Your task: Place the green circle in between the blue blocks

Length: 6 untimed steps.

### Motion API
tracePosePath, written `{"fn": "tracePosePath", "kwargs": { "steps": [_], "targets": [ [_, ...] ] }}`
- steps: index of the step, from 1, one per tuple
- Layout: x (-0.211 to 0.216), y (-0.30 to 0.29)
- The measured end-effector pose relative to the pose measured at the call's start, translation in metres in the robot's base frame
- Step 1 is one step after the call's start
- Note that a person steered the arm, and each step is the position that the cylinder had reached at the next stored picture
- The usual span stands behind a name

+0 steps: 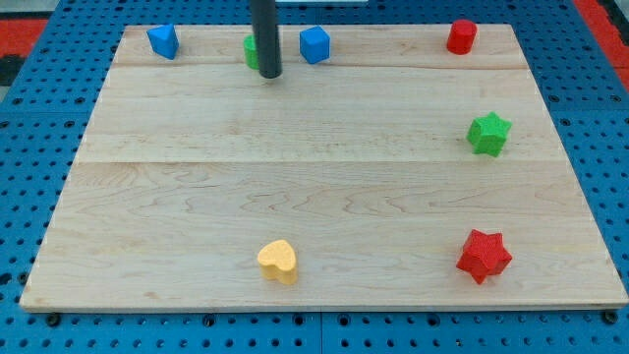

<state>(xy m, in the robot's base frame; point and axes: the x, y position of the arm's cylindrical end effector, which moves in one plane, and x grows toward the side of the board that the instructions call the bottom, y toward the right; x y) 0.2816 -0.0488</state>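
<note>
The green circle (252,51) sits near the board's top edge, mostly hidden behind my rod. My tip (269,74) rests on the board just right of and below it, touching or nearly touching it. A blue block (163,41) with a pointed shape lies to the left at the top. A blue cube-like block (314,44) lies to the right of the rod. The green circle is between the two blue blocks.
A red block (462,36) sits at the top right. A green star (488,134) lies at the right. A red star (484,256) lies at the bottom right. A yellow heart (278,261) lies at the bottom middle. The wooden board (295,177) lies on a blue pegboard.
</note>
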Motion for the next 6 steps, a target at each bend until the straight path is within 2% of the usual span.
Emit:
{"fn": "tracePosePath", "kwargs": {
  "steps": [1,2,3,4,5,6],
  "targets": [
    [-0.024,-0.003],
    [-0.022,-0.02],
    [0.013,-0.023],
    [0.003,-0.064],
    [-0.018,-0.063],
    [-0.025,-0.038]
  ]
}}
